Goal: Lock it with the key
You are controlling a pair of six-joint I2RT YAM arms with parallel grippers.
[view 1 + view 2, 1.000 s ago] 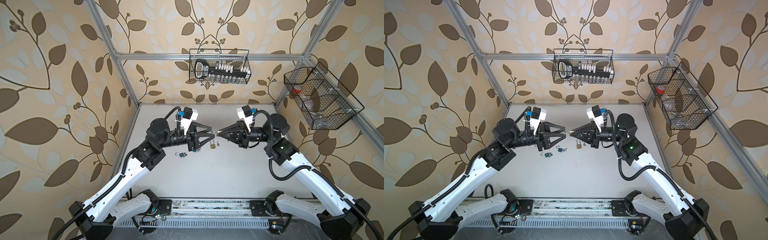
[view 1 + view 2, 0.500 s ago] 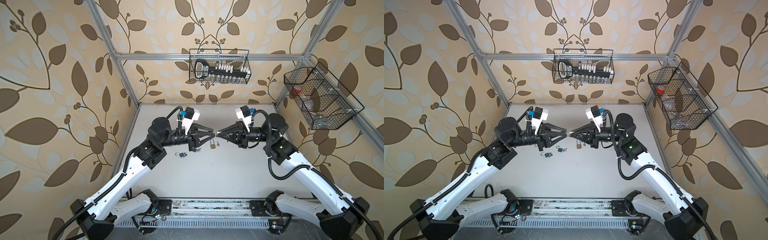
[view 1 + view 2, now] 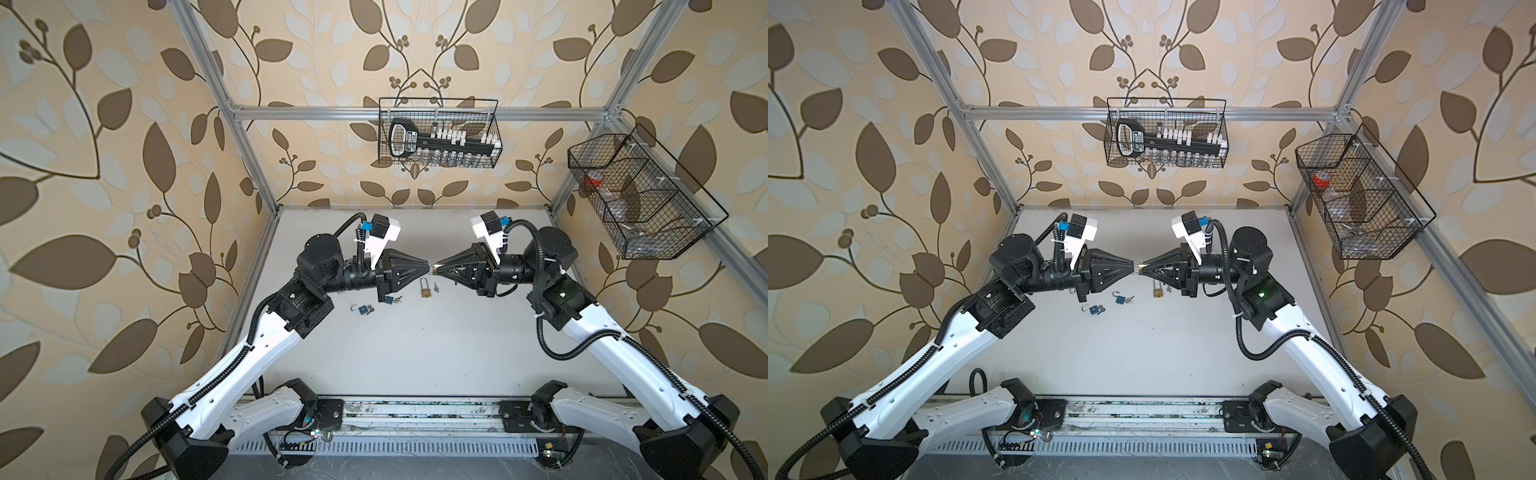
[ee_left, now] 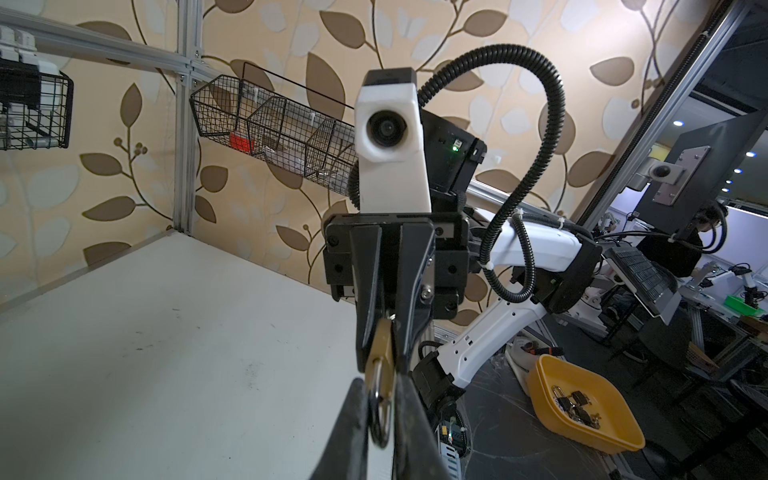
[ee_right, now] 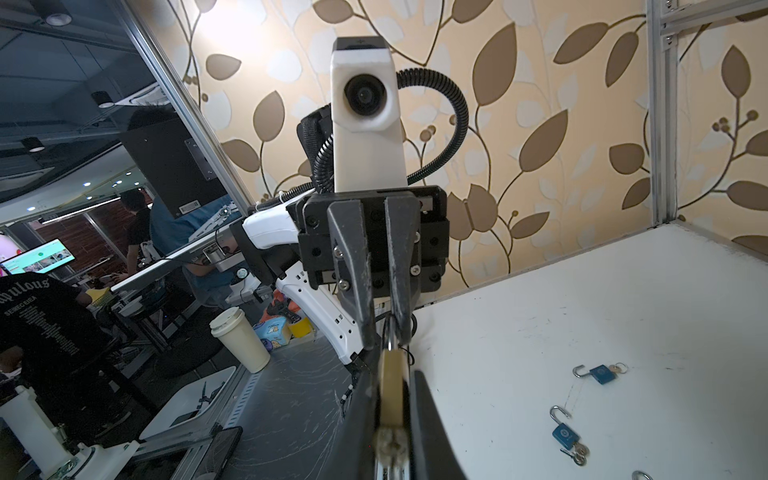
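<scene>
Above the table's middle, both grippers meet tip to tip in both top views. My right gripper [image 3: 437,266] [image 5: 392,374] is shut on the body of a brass padlock [image 5: 392,390] [image 4: 380,349]. A blurred silvery piece, seemingly the key [image 5: 388,446], sits at the body's far end from the shackle. My left gripper [image 3: 428,264] [image 4: 379,386] is closing on the padlock's steel shackle [image 4: 379,419]. In a top view only a sliver of brass [image 3: 1143,271] shows between the tips.
On the white table [image 3: 415,353] under the grippers lie a second brass padlock [image 3: 424,289] and two blue padlocks [image 3: 390,300] [image 3: 365,308] with open shackles. Wire baskets hang on the back wall [image 3: 438,133] and right wall [image 3: 640,195].
My left gripper has barely moved, and its jaws have been closing from wide open onto the shackle. The right arm has hardly moved.
</scene>
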